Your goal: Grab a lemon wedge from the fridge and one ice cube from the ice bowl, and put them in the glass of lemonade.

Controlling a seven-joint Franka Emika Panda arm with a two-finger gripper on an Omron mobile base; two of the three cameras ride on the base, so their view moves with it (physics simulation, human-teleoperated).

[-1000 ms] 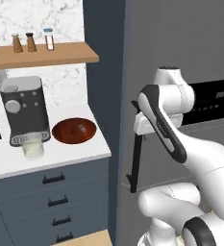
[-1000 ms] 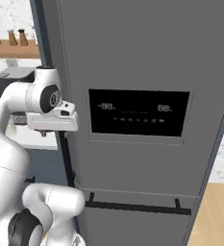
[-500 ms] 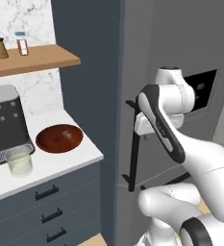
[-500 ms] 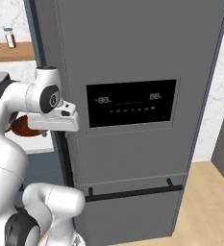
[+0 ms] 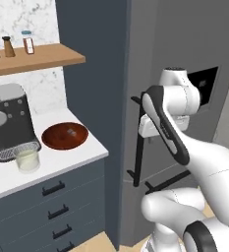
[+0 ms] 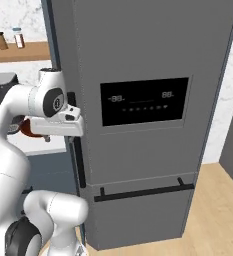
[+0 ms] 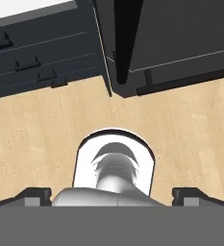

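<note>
Beside fridge (image 6: 148, 60), base shifted, end effector (image 7: 111, 194) open

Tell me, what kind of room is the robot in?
It looks like a kitchen. There is a tall grey fridge, a coffee machine on a white counter with dark drawers below, and a wooden shelf with small bottles.

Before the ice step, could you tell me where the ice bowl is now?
In the left base view, the ice bowl sits on the white counter, right of the coffee machine and the glass of lemonade.

Kitchen: fridge (image 6: 143, 75), counter (image 5: 62, 160), coffee machine (image 5: 10, 125).
</note>
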